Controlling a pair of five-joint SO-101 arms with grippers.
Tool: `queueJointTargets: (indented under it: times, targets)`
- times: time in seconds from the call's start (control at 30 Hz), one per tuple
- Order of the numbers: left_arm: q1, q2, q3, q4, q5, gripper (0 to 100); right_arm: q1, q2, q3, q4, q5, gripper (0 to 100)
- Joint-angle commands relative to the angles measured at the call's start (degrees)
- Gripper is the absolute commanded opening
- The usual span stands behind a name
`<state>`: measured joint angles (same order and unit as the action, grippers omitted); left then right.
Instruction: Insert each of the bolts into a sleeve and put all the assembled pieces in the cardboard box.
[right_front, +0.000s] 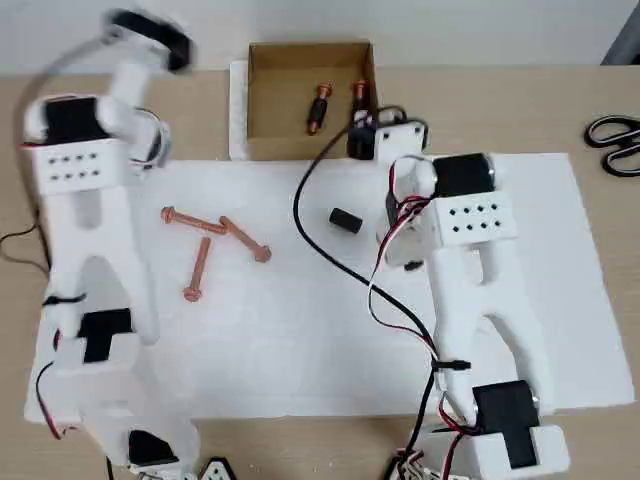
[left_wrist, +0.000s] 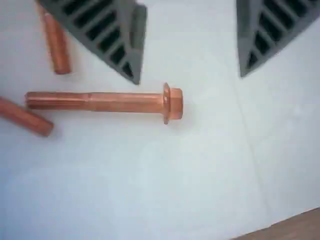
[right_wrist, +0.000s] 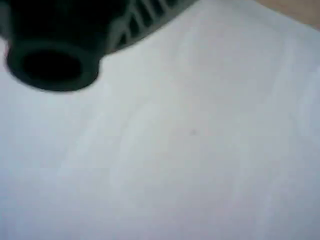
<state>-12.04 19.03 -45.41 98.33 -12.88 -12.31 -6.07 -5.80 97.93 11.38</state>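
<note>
Over the white mat my left gripper (left_wrist: 190, 72) hangs open, its two dark ribbed fingers (left_wrist: 107, 32) apart just above a copper bolt (left_wrist: 105, 101) lying flat. Ends of two more bolts (left_wrist: 55, 45) show nearby. From above, three loose bolts (right_front: 198, 270) lie on the mat beside the left arm (right_front: 85, 200). A black sleeve (right_wrist: 50, 65) sits at the tip of my right gripper (right_wrist: 57, 47), shut on it, hole facing the camera. Another black sleeve (right_front: 345, 220) lies on the mat left of the right arm (right_front: 470, 240). The cardboard box (right_front: 262, 100) holds two assembled pieces (right_front: 318, 108).
Scissors (right_front: 615, 140) lie on the wooden table at the far right. A black cable (right_front: 305, 200) loops across the mat (right_front: 300, 340) between the arms. A white foam strip (right_front: 238, 110) stands against the box's left wall.
</note>
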Motion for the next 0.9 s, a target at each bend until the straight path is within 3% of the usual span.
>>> queueJointTargets:
  times: [0.0, 0.27, 0.5, 0.7, 0.87]
  targets:
    - [-2.6, -5.8, -2.4, 2.2, 12.7, 12, -1.1, -3.4, -7.9, 1.3, 0.6, 0.4]
    - [-10.5, -13.9, 6.0, 2.1, 18.0, 12, -10.8, -5.8, -13.5, 1.4, 12.8, 0.4]
    - [-16.7, -19.0, 15.2, 2.1, 18.4, 12, -11.2, -15.4, -13.3, 1.5, 23.6, 0.4]
    - [-27.2, -22.1, 25.6, 2.1, 18.1, 12, -5.2, -20.1, -9.3, 1.5, 26.8, 0.4]
    - [-37.9, -23.1, 31.8, 2.1, 18.0, 12, 4.9, -24.2, -4.7, 1.5, 28.7, 0.4]
